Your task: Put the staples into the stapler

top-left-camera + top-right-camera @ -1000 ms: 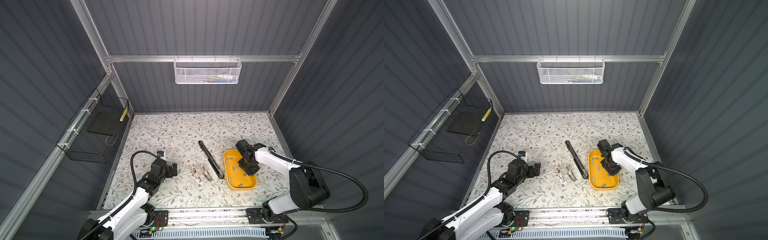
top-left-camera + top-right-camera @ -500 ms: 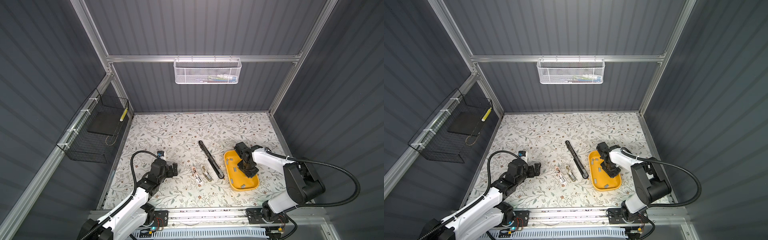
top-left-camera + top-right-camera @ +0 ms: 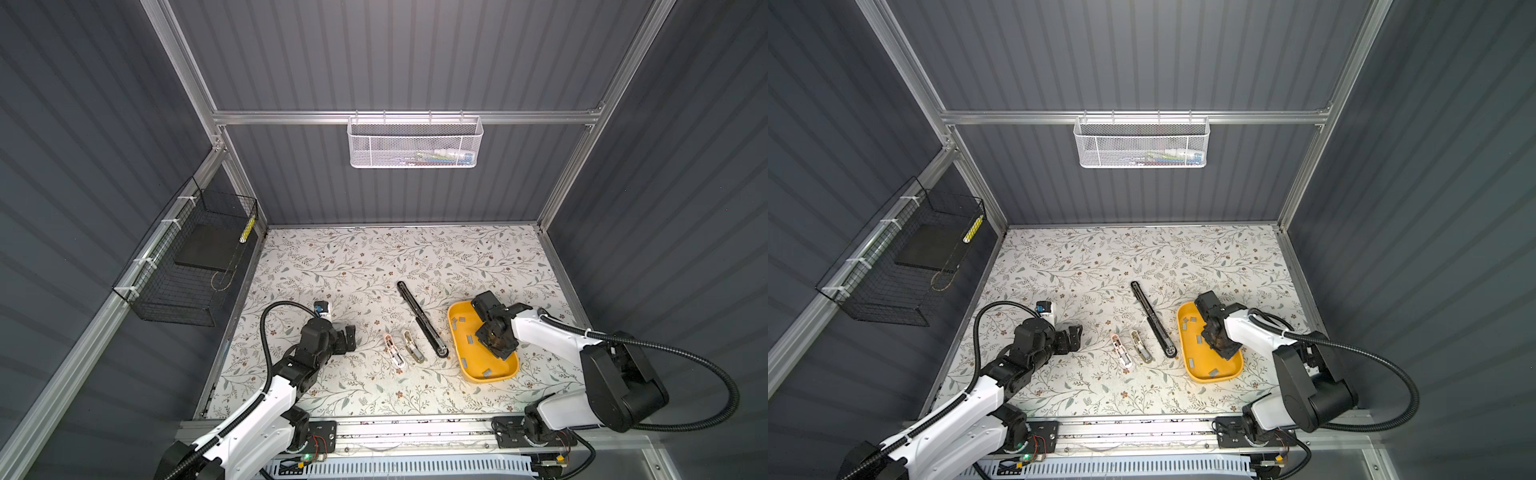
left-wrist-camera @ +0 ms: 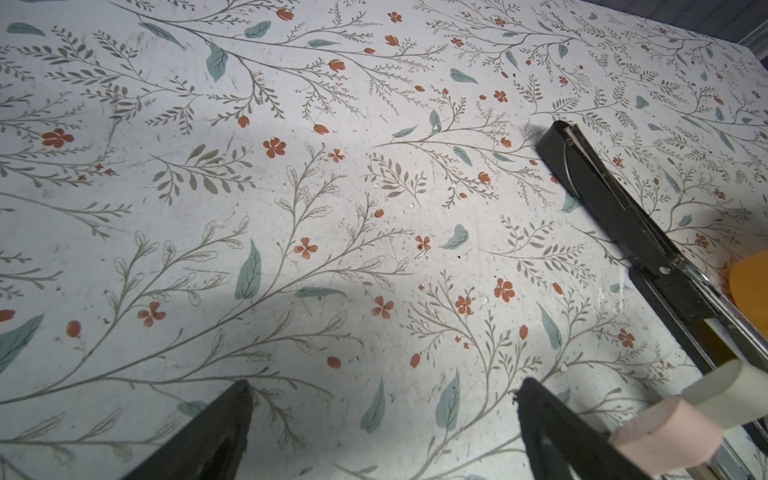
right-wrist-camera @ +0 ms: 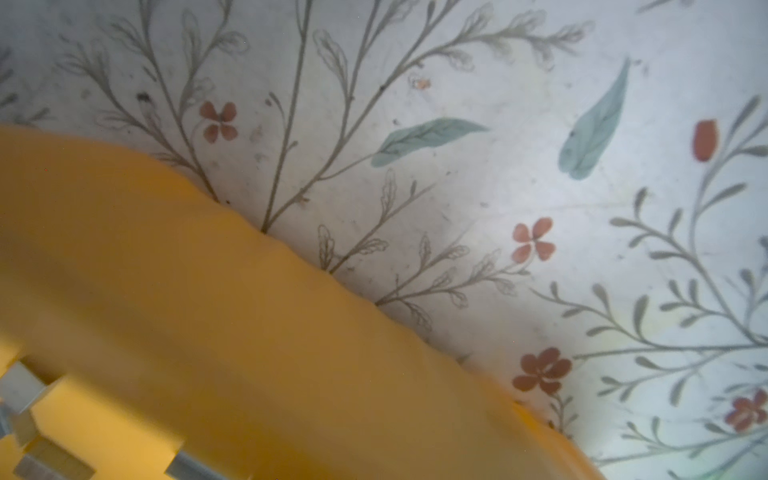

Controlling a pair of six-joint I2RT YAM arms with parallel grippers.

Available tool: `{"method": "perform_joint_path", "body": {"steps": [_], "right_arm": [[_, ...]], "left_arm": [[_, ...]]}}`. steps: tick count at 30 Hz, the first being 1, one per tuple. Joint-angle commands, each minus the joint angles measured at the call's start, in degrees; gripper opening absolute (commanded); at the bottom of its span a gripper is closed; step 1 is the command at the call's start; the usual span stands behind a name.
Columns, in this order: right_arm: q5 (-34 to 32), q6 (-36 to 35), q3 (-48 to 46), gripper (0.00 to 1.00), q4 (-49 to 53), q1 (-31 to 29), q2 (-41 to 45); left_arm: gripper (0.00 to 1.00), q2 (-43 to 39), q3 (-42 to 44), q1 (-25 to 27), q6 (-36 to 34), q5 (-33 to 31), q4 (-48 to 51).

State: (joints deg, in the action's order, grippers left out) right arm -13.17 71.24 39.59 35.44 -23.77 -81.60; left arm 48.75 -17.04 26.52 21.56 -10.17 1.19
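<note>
Several staples (image 3: 470,339) (image 3: 1192,319), small grey strips, lie loose in a yellow tray (image 3: 452,328) (image 3: 1181,332) on the right of the floral table. My right gripper (image 3: 496,345) (image 3: 1221,347) points down into the tray among them; its fingertips are hidden. The right wrist view shows only the tray wall (image 5: 249,332), a few staples (image 5: 25,395) and the table top. A long black stapler (image 3: 419,316) (image 4: 623,216) lies opened out left of the tray. Beside it are a pink-white small stapler (image 3: 394,352) and a tan one (image 3: 412,346). My left gripper (image 3: 351,334) (image 4: 382,390) rests open and empty, left of them.
A white mesh basket (image 3: 415,141) hangs on the back wall. A black wire basket (image 3: 187,270) is fixed to the left wall. Aluminium frame posts and a front rail (image 3: 395,428) border the table.
My right gripper has shifted slightly within the yellow tray and its jaws have narrowed. The left arm and the staplers have not moved.
</note>
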Motion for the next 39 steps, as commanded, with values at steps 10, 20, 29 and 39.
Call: {"method": "perform_joint_path", "body": {"steps": [10,20,29,39], "right_arm": [[1.85,-4.93,-2.99,0.2,-3.04,-0.85,0.65],[3.1,-10.41,-4.13,0.14,-5.23,-0.92,2.19],[2.05,-26.43,-1.27,0.14,-3.85,-1.9,10.47],[2.48,-44.19,-6.58,0.19,-15.99,-8.73,28.64]], "left_arm": [[1.0,-0.85,-0.86,-0.07,-0.79,0.95,-0.14],[1.0,0.09,-1.2,-0.07,-1.18,1.74,-0.31],[1.0,0.63,-4.36,-0.1,0.87,-1.6,5.77],[1.0,-22.97,0.58,-0.05,4.63,1.3,13.77]]}}
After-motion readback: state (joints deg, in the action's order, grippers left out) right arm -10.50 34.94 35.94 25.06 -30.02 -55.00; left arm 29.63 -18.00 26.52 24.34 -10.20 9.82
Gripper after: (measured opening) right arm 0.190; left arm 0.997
